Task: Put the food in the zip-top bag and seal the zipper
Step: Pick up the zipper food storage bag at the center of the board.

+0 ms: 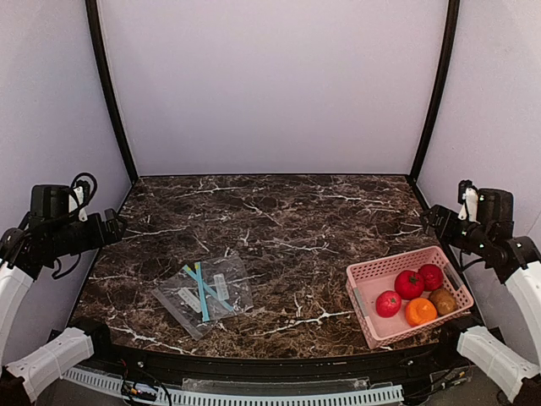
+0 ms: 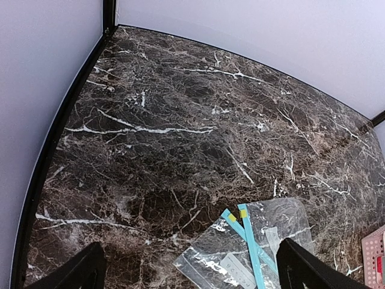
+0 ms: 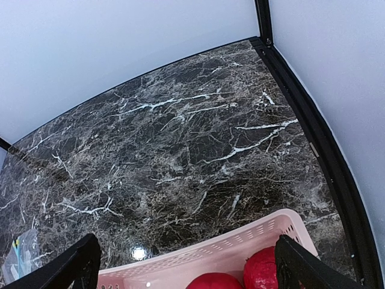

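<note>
Two clear zip-top bags point(image 1: 205, 294) with blue zipper strips lie overlapped, flat on the marble table near its front left. The bags point(image 2: 255, 244) also show in the left wrist view, between my fingers and toward the right one. The food sits in a pink basket point(image 1: 365, 276) at the front right: three red fruits point(image 1: 409, 284), an orange one point(image 1: 420, 312) and a brown one. My left gripper point(image 1: 115, 226) point(image 2: 191, 260) hovers open at the table's left edge. The right gripper point(image 1: 430, 216) point(image 3: 189, 265) hovers open behind the basket, whose far wall point(image 3: 228, 251) and two red fruits point(image 3: 262, 271) show below it.
A brown kiwi-like fruit point(image 1: 443, 300) lies in the basket beside the orange one. Pale walls and black frame posts point(image 1: 108, 89) enclose the table on three sides. A corner of the pink basket point(image 2: 376, 253) shows at the right edge of the left wrist view.
</note>
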Robot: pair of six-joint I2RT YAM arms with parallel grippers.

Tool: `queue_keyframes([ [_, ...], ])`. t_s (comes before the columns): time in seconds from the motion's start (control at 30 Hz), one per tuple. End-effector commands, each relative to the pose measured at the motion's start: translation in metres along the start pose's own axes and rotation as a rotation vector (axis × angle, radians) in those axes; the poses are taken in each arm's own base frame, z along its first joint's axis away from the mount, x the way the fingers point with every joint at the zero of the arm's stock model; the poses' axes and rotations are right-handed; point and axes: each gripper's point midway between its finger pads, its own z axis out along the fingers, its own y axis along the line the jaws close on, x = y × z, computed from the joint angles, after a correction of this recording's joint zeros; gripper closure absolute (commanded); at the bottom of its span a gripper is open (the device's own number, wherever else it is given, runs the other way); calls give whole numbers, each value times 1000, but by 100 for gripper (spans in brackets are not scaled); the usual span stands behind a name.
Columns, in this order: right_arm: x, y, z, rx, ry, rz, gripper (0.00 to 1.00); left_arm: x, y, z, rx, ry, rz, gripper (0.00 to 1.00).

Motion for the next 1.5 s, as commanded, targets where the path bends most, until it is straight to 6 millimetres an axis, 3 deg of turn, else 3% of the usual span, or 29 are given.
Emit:
queue_keyframes([
  [0.0, -8, 4, -5, -13, -11, 29, 1, 7, 2, -3, -12, 49, -25, 0],
  [0.17, -9, 9, -7, -44, -6, 19, 1, 5, 1, -6, -5, 44, -33, 0],
  [0.4, -8, 36, -11, -187, 30, -12, 1, 17, -28, 1, 176, 81, -69, 0],
  [0.57, 4, 57, -11, -290, 125, -8, 11, 57, -48, 23, 317, 225, -185, 0],
  [0.73, 22, 72, -8, -315, 219, -50, 15, 83, -63, 33, 362, 274, -199, 0],
  [0.9, 40, 95, -3, -365, 264, -58, 17, 119, -80, 46, 419, 354, -221, 15],
  [1.07, 53, 121, 2, -411, 291, -75, 17, 155, -112, 51, 521, 429, -237, 25],
  [1.27, 65, 146, 9, -416, 329, -140, 17, 201, -124, 55, 496, 530, -203, 38],
  [1.47, 71, 166, 11, -441, 341, -157, 17, 227, -128, 59, 488, 572, -227, 47],
])
